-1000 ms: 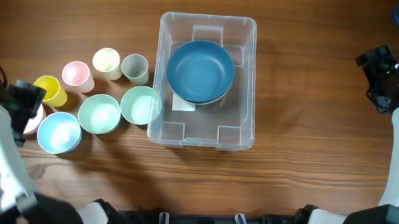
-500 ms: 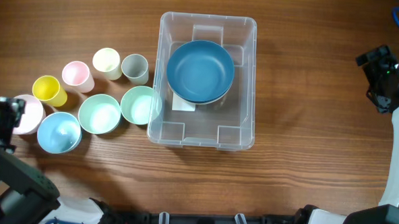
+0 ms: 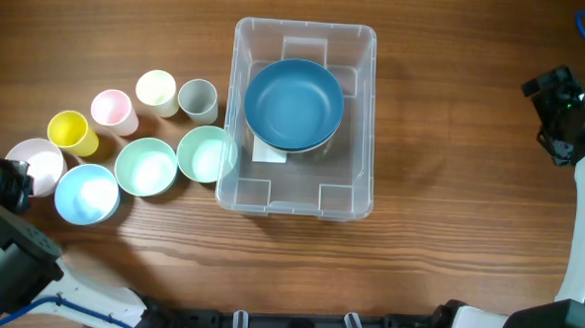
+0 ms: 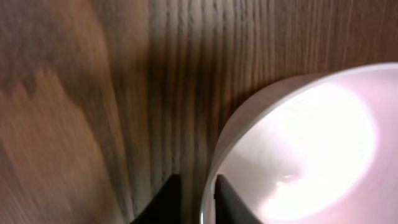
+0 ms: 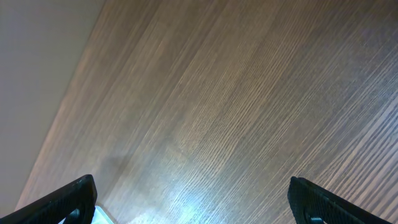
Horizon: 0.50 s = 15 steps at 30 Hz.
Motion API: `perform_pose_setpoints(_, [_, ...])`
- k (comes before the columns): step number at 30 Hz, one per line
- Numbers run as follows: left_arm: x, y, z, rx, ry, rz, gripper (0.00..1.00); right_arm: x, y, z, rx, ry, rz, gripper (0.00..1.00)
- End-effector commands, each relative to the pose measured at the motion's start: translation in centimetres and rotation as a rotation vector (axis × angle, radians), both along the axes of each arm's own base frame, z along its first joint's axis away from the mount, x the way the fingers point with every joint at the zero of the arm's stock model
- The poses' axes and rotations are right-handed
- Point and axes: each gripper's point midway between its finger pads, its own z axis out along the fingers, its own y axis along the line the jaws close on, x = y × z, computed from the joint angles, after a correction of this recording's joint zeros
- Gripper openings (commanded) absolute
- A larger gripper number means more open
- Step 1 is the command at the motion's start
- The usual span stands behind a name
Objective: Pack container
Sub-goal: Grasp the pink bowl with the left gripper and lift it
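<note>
The clear plastic container (image 3: pixel 359 182) stands mid-table with a dark blue bowl (image 3: pixel 293 103) inside it, over a white label (image 3: pixel 267 152). At the far left, my left gripper (image 3: pixel 11 179) sits at the near-left rim of a pale pink bowl (image 3: pixel 37 161). In the left wrist view its two dark fingertips (image 4: pixel 168 200) straddle the rim of the pink bowl (image 4: pixel 305 143), one outside and one inside, shut on it (image 4: pixel 200 200). My right gripper (image 3: pixel 560 118) hovers at the far right, away from everything. Its fingers stand wide open (image 5: pixel 193 202) over bare wood.
Left of the container stand a yellow cup (image 3: pixel 68 130), pink cup (image 3: pixel 112 108), cream cup (image 3: pixel 157 89) and grey cup (image 3: pixel 197 99). In front of them are a light blue bowl (image 3: pixel 85 193), a mint bowl (image 3: pixel 145 165) and a green bowl (image 3: pixel 206 152) touching the container's left wall.
My left arm has drawn back toward the front-left corner, uncovering the pink bowl. Its jaws have gone from wide open to shut on the bowl's rim. The right arm has not moved.
</note>
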Motion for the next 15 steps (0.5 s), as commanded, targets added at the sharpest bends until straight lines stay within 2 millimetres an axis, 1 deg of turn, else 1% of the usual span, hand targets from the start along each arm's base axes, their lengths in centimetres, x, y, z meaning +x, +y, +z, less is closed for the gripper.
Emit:
perform_pose_setpoints(1, [-0.6,-0.1,0.0,-0.009,0.015,-0.001,0.04,0.1,-0.1,-0.6,0.007,0.014,-0.017,1.0])
perform_pose_setpoints(2, [-1.0,0.0,0.3,-0.01,0.014,0.01,0.04,0.1,-0.1,-0.6,0.007,0.014,-0.017,0.99])
perform_pose_setpoints(4, [-2.0,0.3,1.8,0.001,0.004,0.041,0.04,0.1,-0.1,-0.6,0.007,0.014,-0.017,1.0])
perform_pose_setpoints(5, [-2.3,0.4,2.5,0.011,-0.005,0.057,0.04,0.1,-0.1,-0.6,0.007,0.014,-0.017,1.0])
perform_pose_setpoints(6, [-2.7,0.6,3.7,0.028,-0.021,0.08,0.04,0.1,-0.1,-0.6,0.007,0.014,-0.017,1.0])
perform_pose_setpoints(7, [-3.0,0.8,5.0,0.047,-0.038,0.102,0.04,0.1,-0.1,-0.6,0.007,0.014,-0.017,1.0])
perform_pose_setpoints(8, [-3.0,0.9,7.3,0.084,-0.079,0.11,0.04,0.1,-0.1,-0.6,0.007,0.014,-0.017,0.99])
perform_pose_setpoints(9, [-2.8,0.9,9.0,0.114,-0.113,0.107,0.04,0.1,-0.1,-0.6,0.007,0.014,-0.017,1.0])
perform_pose_setpoints(10, [-2.2,0.6,11.3,0.145,-0.176,0.096,0.04,0.1,-0.1,-0.6,0.007,0.014,-0.017,1.0])
perform_pose_setpoints(11, [-1.2,-0.1,13.9,0.173,-0.26,0.068,0.04,0.1,-0.1,-0.6,0.007,0.014,-0.017,1.0])
perform_pose_setpoints(12, [0.0,-1.2,16.5,0.192,-0.348,0.018,0.04,0.1,-0.1,-0.6,0.007,0.014,-0.017,1.0])
perform_pose_setpoints(13, [1.5,-3.1,19.0,0.199,-0.445,-0.069,0.04,0.1,-0.1,-0.6,0.007,0.014,-0.017,1.0])
perform_pose_setpoints(14, [2.5,-4.6,20.5,0.203,-0.501,-0.137,0.04,0.1,-0.1,-0.6,0.007,0.014,-0.017,1.0])
perform_pose_setpoints(15, [3.7,-7.0,22.4,0.213,-0.563,-0.233,0.04,0.1,-0.1,-0.6,0.007,0.014,-0.017,0.99])
